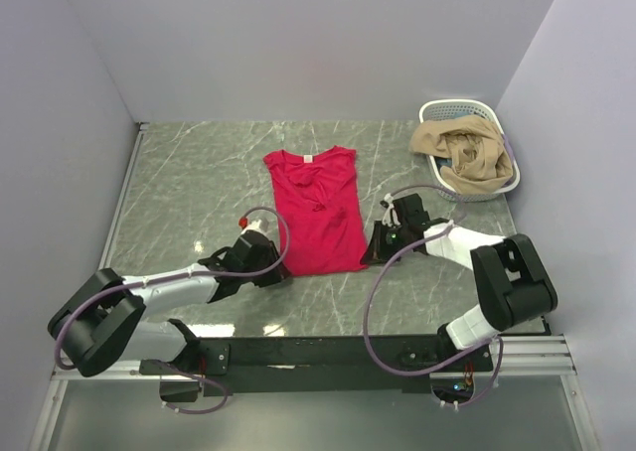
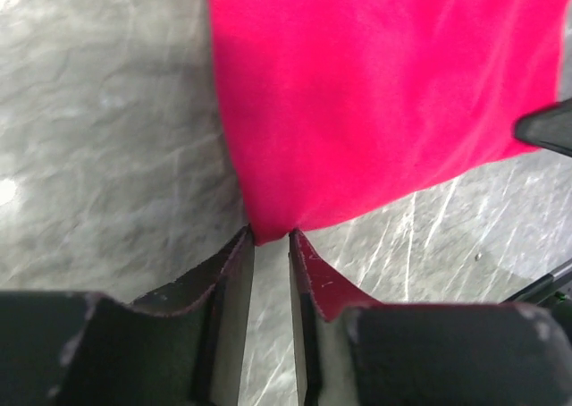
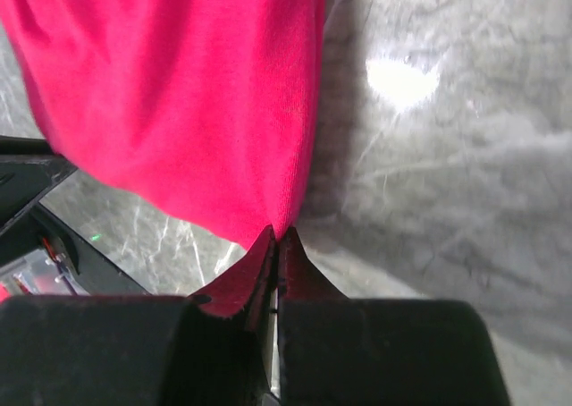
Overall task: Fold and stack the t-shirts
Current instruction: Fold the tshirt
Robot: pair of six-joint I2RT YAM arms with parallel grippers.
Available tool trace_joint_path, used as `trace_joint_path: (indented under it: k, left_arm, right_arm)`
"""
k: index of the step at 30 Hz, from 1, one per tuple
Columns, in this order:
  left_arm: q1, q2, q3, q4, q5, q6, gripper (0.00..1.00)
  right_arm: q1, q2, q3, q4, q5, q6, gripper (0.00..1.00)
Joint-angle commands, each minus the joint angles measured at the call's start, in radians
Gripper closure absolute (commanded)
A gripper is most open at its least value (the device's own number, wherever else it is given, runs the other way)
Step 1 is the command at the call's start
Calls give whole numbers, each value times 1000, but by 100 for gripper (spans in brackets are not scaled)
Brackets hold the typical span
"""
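Observation:
A crimson-red t-shirt (image 1: 316,208) lies flat on the grey marble table (image 1: 189,173), neck with its white label toward the back. My left gripper (image 1: 281,269) sits at the hem's near left corner. In the left wrist view its jaws (image 2: 271,236) stand narrowly apart, and the corner of the red t-shirt (image 2: 375,93) is bunched to a point between the tips. My right gripper (image 1: 370,254) is at the near right corner. In the right wrist view it (image 3: 277,234) is shut tight on the corner of the red t-shirt (image 3: 179,102).
A white lattice basket (image 1: 494,190) stands at the back right with tan cloth (image 1: 462,151) heaped in it and hanging over its rim. Walls close the table in at the back and on both sides.

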Motion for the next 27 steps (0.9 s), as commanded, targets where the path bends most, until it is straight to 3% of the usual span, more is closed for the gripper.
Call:
trace_joint_path:
  k: [1, 5, 7, 9, 10, 12, 13, 15, 19, 27]
  left_arm:
    - [-6, -60, -4, -67, -50, 27, 75]
    - [-6, -70, 2, -100, -50, 35, 85]
    - [-8, -71, 5, -119, -44, 32, 97]
    - [-14, -82, 4, -128, -37, 30, 99]
    - [-17, -87, -1, -126, -37, 29, 93]
    - [-23, -99, -18, -105, -37, 24, 71]
    - [-23, -100, -22, -96, -31, 23, 46]
    - [-26, -108, -29, -85, -24, 17, 31]
    - [-27, -94, -45, -16, -17, 3, 24]
    - [-46, 71, -53, 163, 45, -49, 30]
  right_arm:
    - [-2, -96, -13, -55, 43, 8, 100]
    - [0, -122, -15, -81, 54, 4, 100]
    - [-2, -129, -15, -107, 58, 2, 100]
    - [-2, -142, -21, -118, 51, 1, 100]
    - [-2, -148, -28, -117, 51, 1, 100]
    - [0, -150, -28, -118, 51, -4, 100]
    - [-2, -147, -21, -121, 54, -7, 100]
    - [0, -138, -18, -123, 54, -12, 100]
    - [0, -126, -13, -117, 48, -12, 100]
    - [0, -112, -2, -114, 45, -12, 100]
